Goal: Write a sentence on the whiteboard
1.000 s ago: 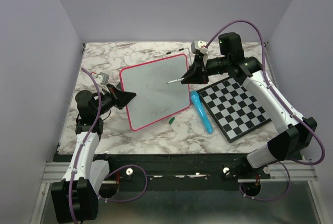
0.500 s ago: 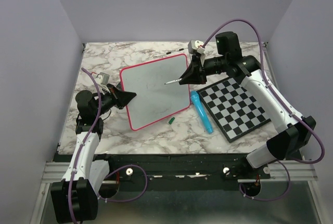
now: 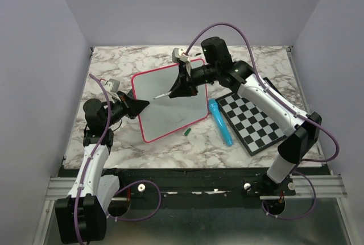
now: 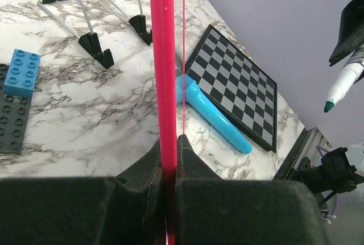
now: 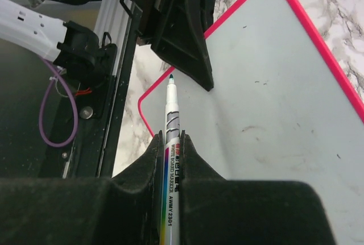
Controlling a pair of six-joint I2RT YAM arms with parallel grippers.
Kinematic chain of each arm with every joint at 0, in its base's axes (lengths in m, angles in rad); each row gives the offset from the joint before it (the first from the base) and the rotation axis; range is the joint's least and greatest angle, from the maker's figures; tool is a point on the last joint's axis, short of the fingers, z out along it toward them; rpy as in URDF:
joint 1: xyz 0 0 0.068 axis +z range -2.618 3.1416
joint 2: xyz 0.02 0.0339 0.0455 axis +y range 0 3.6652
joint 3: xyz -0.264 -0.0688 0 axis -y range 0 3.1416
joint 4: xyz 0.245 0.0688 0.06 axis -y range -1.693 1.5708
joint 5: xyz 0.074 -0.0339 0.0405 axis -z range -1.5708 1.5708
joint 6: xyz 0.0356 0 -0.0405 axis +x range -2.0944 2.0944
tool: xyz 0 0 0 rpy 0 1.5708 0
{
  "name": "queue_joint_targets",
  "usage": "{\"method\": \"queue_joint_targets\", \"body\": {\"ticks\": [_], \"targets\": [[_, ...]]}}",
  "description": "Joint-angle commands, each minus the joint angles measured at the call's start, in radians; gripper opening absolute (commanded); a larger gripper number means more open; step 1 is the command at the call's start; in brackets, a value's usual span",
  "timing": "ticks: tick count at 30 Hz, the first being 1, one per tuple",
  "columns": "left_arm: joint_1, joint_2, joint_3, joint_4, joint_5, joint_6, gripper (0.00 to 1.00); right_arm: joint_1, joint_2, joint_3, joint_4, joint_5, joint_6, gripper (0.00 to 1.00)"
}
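The whiteboard (image 3: 173,104), glossy white with a pink-red frame, is held tilted above the table's middle. No sentence shows on its face (image 5: 273,103), only a few faint dark specks. My left gripper (image 3: 142,104) is shut on the board's left edge, which appears edge-on as a pink bar (image 4: 164,57) between the jaws (image 4: 169,148). My right gripper (image 3: 177,88) is shut on a white marker (image 5: 172,108) with a green tip. The tip (image 3: 156,96) hangs over the board's left part, near the left gripper and apart from the surface.
A cyan cylinder (image 3: 220,122) lies right of the whiteboard, beside a black-and-white checkered board (image 3: 256,117). A small green cap (image 3: 186,132) lies by the whiteboard's near edge. A wire stand (image 4: 91,23) and a blue brick (image 4: 20,71) on a dark plate sit behind.
My right arm has swung left with the marker, from the whiteboard's right edge to over its left part. The left arm and the board have stayed put.
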Motion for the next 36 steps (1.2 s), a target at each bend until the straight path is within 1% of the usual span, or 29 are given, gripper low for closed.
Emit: {"method": "queue_joint_targets", "body": {"ticks": [1, 5, 10, 16, 22, 31, 36], "targets": [[-0.014, 0.002, -0.003, 0.080, -0.028, 0.011, 0.00, 0.026, 0.045, 0.094, 0.041, 0.039, 0.068, 0.01], [-0.019, 0.009, -0.003, 0.076, -0.028, 0.016, 0.00, 0.040, 0.103, 0.112, 0.050, 0.071, 0.095, 0.01], [-0.020, 0.007, -0.005, 0.077, -0.025, 0.023, 0.00, 0.040, 0.111, 0.100, 0.116, 0.108, 0.160, 0.01], [-0.022, 0.009, -0.005, 0.080, -0.019, 0.023, 0.00, 0.036, 0.130, 0.097, 0.151, 0.151, 0.213, 0.01], [-0.025, 0.010, -0.007, 0.086, -0.014, 0.023, 0.00, 0.004, 0.134, 0.074, 0.193, 0.103, 0.272, 0.01], [-0.027, 0.013, -0.007, 0.092, -0.010, 0.023, 0.00, -0.016, 0.179, 0.065, 0.230, 0.077, 0.342, 0.01], [-0.027, 0.013, -0.007, 0.094, -0.007, 0.023, 0.00, -0.021, 0.189, 0.063, 0.239, 0.068, 0.351, 0.01]]}}
